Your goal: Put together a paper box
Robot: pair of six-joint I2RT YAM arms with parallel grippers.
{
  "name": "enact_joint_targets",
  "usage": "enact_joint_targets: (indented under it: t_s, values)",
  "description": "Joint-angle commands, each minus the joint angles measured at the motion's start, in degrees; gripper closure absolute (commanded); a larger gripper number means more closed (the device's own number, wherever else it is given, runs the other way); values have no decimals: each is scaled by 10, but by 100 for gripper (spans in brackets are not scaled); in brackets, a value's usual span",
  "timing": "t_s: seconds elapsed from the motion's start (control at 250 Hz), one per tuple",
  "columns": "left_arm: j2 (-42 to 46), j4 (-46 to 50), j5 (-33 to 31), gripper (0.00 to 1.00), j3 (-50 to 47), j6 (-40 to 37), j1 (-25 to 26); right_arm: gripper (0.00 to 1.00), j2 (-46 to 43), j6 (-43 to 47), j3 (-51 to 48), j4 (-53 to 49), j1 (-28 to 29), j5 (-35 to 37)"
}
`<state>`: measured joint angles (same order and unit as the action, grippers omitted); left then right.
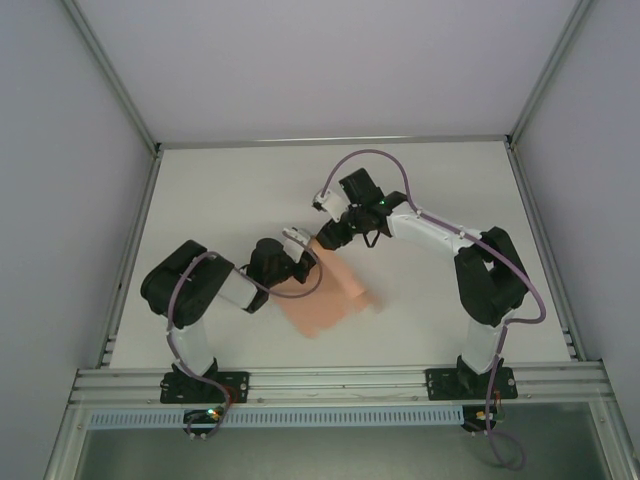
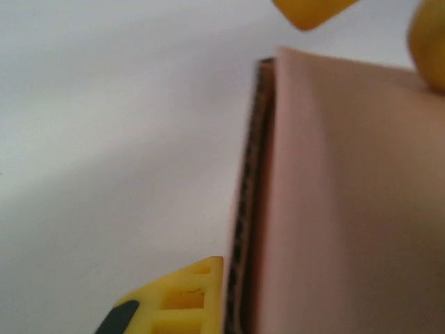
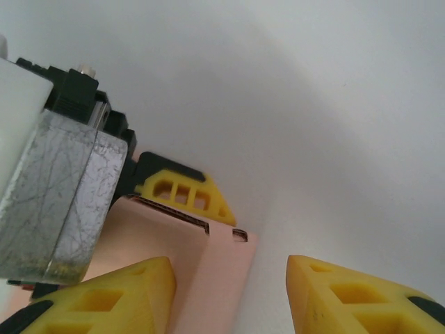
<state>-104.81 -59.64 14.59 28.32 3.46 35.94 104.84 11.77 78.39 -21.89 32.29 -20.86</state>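
Leftmost, the left gripper (image 1: 306, 250) is pressed together, pinching one edge of the salmon-pink paper box (image 1: 325, 295), which lies mid-table (image 1: 230, 190) between the arms; the right gripper (image 3: 229, 268) is spread over the card's far corner.

the right gripper (image 3: 229, 263) hangs with jaws apart over the white tabletop (image 3: 313, 104). the flat salmon-pink paper box (image 3: 182, 259) lies under its left finger. the left gripper (image 3: 186, 196) pinches the card's far edge.
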Motion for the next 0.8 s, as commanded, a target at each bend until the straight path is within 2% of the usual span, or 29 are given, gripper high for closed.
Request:
enact_joint_targets:
  t_s: [0.0, 0.18, 0.272, 0.391, 0.555, 0.675, 0.799]
  values:
    - [27, -22, -5, 100, 34, 14, -4, 48, 11, -12, -16, -31, 9, 7]
    - [74, 95, -75, 100, 55, 50, -4, 33, -84, -86, -108, 49, -17, 84]
    - [103, 141, -101, 100, 57, 66, -4, 29, -167, -108, -180, 83, -41, 83]
    - [143, 200, -107, 100, 71, 96, -8, 22, -292, -88, -273, 100, -61, 11]
    - [177, 324, -68, 100, 121, 125, -13, 15, -422, -22, -359, 118, -61, -93]
    - [192, 407, -75, 100, 157, 165, -16, 13, -446, 3, -353, 106, -61, -106]
    - [198, 493, -95, 100, 188, 172, -16, 12, -449, 5, -332, 104, -60, -51]
